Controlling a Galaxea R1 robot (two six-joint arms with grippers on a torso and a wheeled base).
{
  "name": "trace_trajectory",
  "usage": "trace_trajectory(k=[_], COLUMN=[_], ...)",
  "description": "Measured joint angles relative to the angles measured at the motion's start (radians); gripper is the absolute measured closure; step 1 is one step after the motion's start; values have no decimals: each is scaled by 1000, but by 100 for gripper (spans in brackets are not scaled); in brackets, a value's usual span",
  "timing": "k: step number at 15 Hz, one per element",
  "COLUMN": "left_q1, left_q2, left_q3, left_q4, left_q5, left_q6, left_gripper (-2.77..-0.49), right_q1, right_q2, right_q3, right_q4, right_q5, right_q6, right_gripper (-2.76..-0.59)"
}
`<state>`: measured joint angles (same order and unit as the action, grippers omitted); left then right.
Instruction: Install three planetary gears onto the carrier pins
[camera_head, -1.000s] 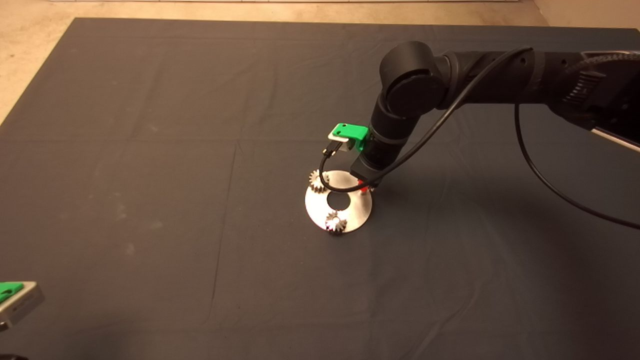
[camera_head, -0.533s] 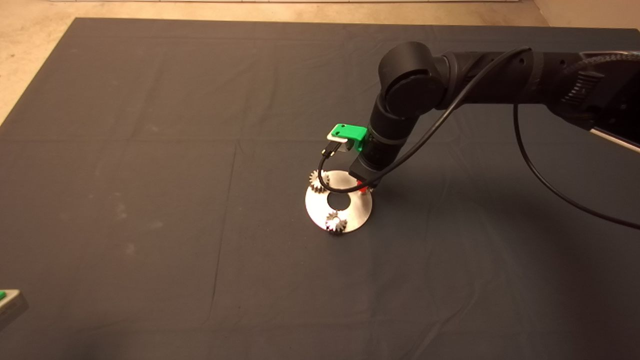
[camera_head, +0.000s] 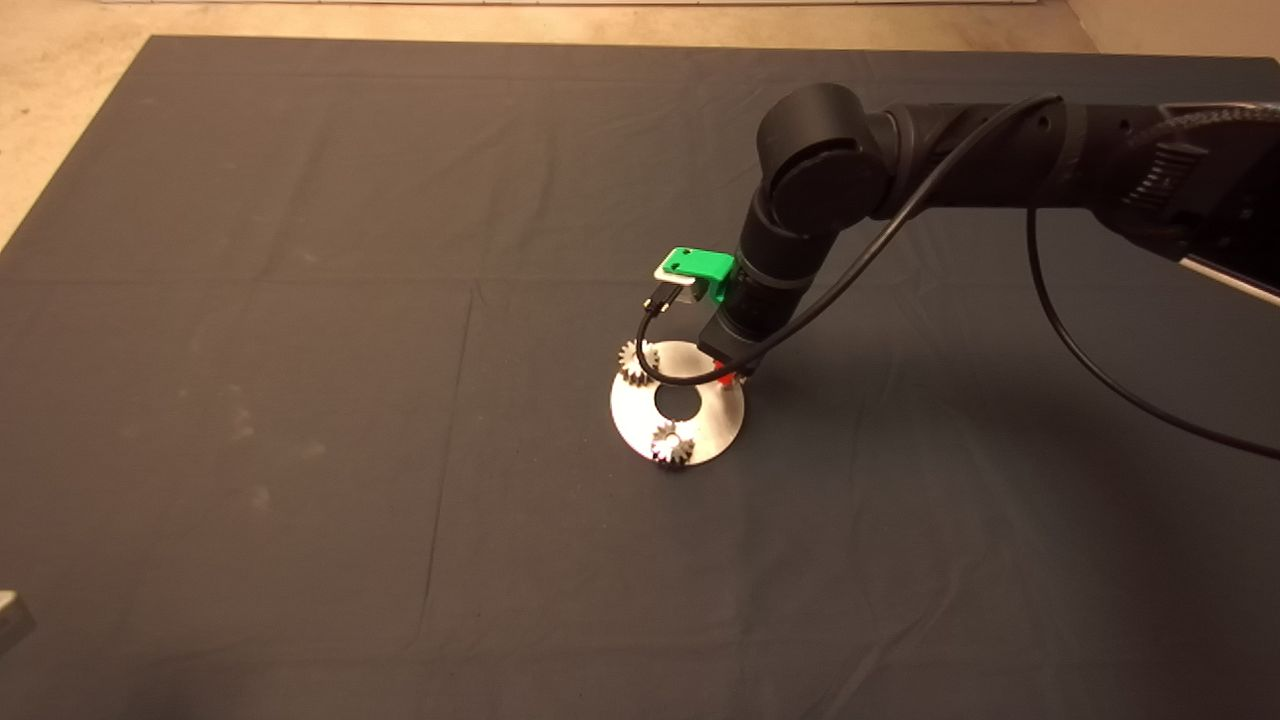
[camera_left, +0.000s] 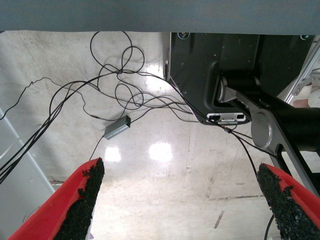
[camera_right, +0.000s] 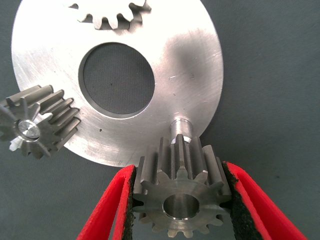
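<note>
My right gripper (camera_right: 180, 197) is clamped on the third gear (camera_right: 181, 192), one black pad pressed against its teeth on each side, so the gear sits squarely between my red fingers (camera_right: 107, 207) with its centre hole open and facing up at the wrist camera. I hold it just above and beside the one bare carrier pin (camera_right: 180, 129), which stands up from the disc (camera_right: 190, 65) close to its rim; the gear is not on the pin, whose top shows just past the gear's teeth. From above, my right arm comes in across the mat (camera_head: 300, 300) and bends down, so that my gripper (camera_head: 733, 374) reaches the disc (camera_head: 700, 430) at its right edge, near the middle of the mat.

The other two gears are already seated. One (camera_right: 37, 127) sits at the disc's rim with the bright end of its pin showing in its hole; in the head view it is the gear (camera_head: 672, 444) at the disc's near edge. The other (camera_right: 110, 15) sits across the large centre hole, only partly in my wrist view; from above it lies at the disc's far left edge (camera_head: 634, 360).

My left gripper (camera_left: 175, 200) is parked off the mat's near left corner, fingers (camera_left: 82, 200) spread wide and gripping nothing, with floor and cables (camera_left: 115, 90) beyond them.
</note>
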<state>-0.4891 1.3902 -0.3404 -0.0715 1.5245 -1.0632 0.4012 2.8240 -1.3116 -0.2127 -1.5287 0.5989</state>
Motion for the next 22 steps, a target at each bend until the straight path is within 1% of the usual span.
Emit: trace_trajectory(k=[1, 2, 6, 10, 14, 22], left_q1=[0, 0, 0, -3, -3, -3], left_q2=[-1, -1, -8, -9, -9, -9], left_q3=[0, 0, 0, 0, 0, 0], left_q4=[0, 0, 0, 0, 0, 0], left_q5=[0, 0, 0, 0, 0, 0], left_q6=[4, 5, 10, 12, 13, 14], left_gripper=[-217, -217, -217, -217, -217, -217], right_q1=[-8, -11, -12, -27, -27, -27], right_q2=[1, 2, 2, 2, 2, 2], right_q3=[-6, -12, -25, -28, -29, -31], right_q4=[0, 0, -2, -11, -16, -57], right_q5=[-2, 0, -1, -1, -1, -1], right_q6=[0, 0, -3, -4, -4, -6], right_gripper=[-107, -107, -107, -107, -107, -107])
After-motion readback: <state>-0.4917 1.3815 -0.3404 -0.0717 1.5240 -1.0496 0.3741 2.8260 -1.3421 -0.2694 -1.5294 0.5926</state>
